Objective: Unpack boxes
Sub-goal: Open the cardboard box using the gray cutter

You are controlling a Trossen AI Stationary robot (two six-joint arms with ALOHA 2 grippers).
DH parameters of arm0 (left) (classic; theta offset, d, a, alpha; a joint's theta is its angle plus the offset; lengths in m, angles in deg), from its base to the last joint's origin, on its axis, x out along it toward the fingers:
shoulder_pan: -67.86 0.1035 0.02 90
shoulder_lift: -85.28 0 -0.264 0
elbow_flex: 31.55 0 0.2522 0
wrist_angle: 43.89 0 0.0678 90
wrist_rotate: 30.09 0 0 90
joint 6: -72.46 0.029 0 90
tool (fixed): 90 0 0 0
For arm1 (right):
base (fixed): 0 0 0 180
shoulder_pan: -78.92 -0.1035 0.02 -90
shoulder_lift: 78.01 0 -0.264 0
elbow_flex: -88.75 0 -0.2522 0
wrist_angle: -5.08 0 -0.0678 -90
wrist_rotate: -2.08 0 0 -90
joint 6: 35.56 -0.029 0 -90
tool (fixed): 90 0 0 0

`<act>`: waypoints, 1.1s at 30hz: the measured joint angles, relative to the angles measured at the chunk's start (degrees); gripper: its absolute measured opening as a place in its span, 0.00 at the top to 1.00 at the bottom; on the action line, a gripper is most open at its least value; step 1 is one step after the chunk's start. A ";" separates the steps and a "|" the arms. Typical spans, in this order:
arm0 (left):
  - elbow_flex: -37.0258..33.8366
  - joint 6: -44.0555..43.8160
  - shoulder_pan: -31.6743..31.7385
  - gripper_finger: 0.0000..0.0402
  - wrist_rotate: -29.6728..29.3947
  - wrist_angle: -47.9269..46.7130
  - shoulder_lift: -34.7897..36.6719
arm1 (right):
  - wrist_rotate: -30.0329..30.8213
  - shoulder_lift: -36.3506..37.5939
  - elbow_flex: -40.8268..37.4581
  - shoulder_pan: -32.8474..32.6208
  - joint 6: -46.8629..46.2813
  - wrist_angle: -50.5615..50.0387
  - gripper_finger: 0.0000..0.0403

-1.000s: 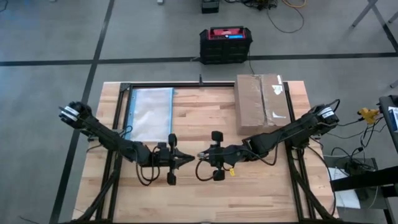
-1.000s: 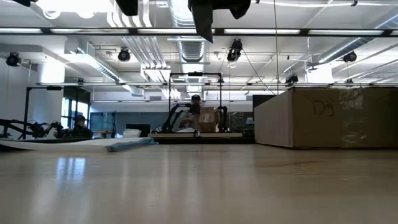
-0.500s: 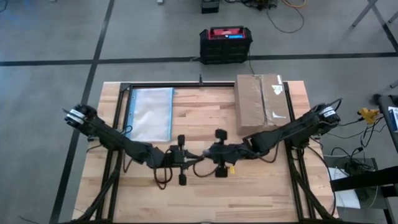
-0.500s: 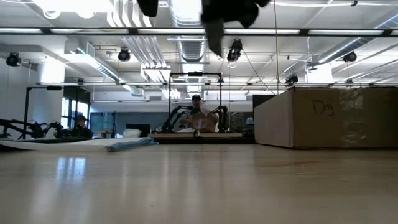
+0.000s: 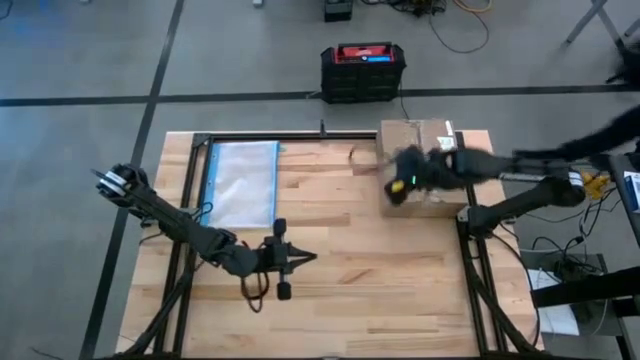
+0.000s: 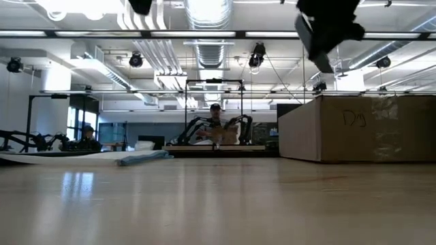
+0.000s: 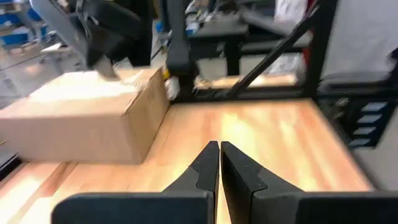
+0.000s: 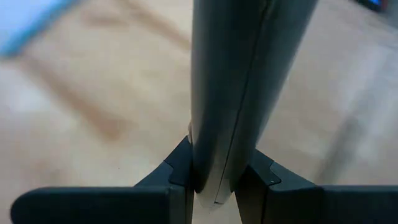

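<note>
Brown corrugated cardboard box (image 5: 420,165), taped, flaps closed, at the table's far right corner. Right gripper (image 5: 400,172) above it; only its wrist view shows the fingers (image 8: 180,165) clamped on a dark flat tool (image 8: 242,74). Left gripper (image 5: 305,259), fingers pressed together, empty, high at centre. Clear blue-edged plastic bag (image 5: 243,183) far left.
</note>
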 joint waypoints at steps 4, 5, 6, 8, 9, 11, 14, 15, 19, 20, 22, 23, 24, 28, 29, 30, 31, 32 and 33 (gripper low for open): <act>0.02 -0.07 1.32 1.00 -1.65 0.83 -2.93 | 0.00 0.55 0.02 13.50 5.25 -2.08 0.86; 0.02 -0.42 1.71 1.00 -1.69 0.57 -3.84 | 0.06 0.19 0.02 16.67 6.96 -1.95 0.86; 0.02 -0.86 2.09 1.00 -1.73 0.23 -4.68 | -0.02 -0.33 0.02 19.73 8.26 -2.09 0.86; 0.02 -1.41 2.56 1.00 -1.84 -0.83 -5.50 | 0.07 -1.54 0.02 25.08 11.14 -2.36 0.86; 0.02 -1.55 2.66 1.00 -1.84 -1.00 -5.85 | 0.41 -2.17 0.02 27.49 12.25 -2.36 0.86; 0.04 -1.74 2.78 1.00 -1.80 -2.62 -6.23 | 1.89 -3.30 0.01 31.42 14.57 -2.34 0.86; 0.02 -2.40 2.96 1.00 -2.29 -5.36 -6.42 | 5.92 -4.75 0.00 34.26 16.20 -2.51 0.86; 0.02 -2.53 2.99 1.00 -2.91 -5.81 -6.37 | 6.68 -4.98 0.00 34.46 16.36 -2.65 0.86; 0.04 -4.41 2.98 1.00 -5.51 -10.21 -6.29 | 10.27 -6.65 -0.03 35.72 17.36 -4.28 0.86; 0.04 -4.98 2.98 1.00 -5.74 -11.17 -6.29 | 10.76 -6.80 -0.13 35.71 17.32 -4.44 0.86; 0.04 -6.62 2.98 1.00 -5.82 -12.48 -6.27 | 12.43 -7.22 -0.71 35.76 17.30 -4.70 0.86; 0.04 -7.46 2.98 1.00 -5.82 -13.39 -6.26 | 13.29 -7.51 -1.02 35.78 17.27 -4.85 0.86; 0.03 -8.05 2.97 1.00 -5.80 -14.23 -6.26 | 13.88 -7.68 -1.33 35.75 17.29 -4.84 0.86; 0.02 -11.82 2.13 1.00 -5.91 -17.35 -6.24 | 17.22 -7.92 -2.93 34.82 16.16 -4.43 0.86; 0.02 -12.81 1.79 1.00 -5.87 -18.20 -6.24 | 18.27 -7.94 -3.48 34.64 15.68 -4.12 0.86; 0.02 -13.62 1.44 1.00 -5.86 -18.98 -6.24 | 19.32 -7.95 -4.14 34.30 15.12 -3.96 0.86; 0.02 -14.35 1.08 1.00 -6.00 -19.58 -6.24 | 20.76 -7.92 -4.89 34.03 14.75 -3.86 0.86; 0.02 -15.03 0.67 1.00 -6.36 -20.08 -6.24 | 22.40 -7.92 -5.78 33.78 14.69 -3.78 0.86; 0.02 -15.52 0.23 1.00 -6.82 -20.69 -6.24 | 24.03 -7.89 -6.83 33.47 14.66 -3.65 0.86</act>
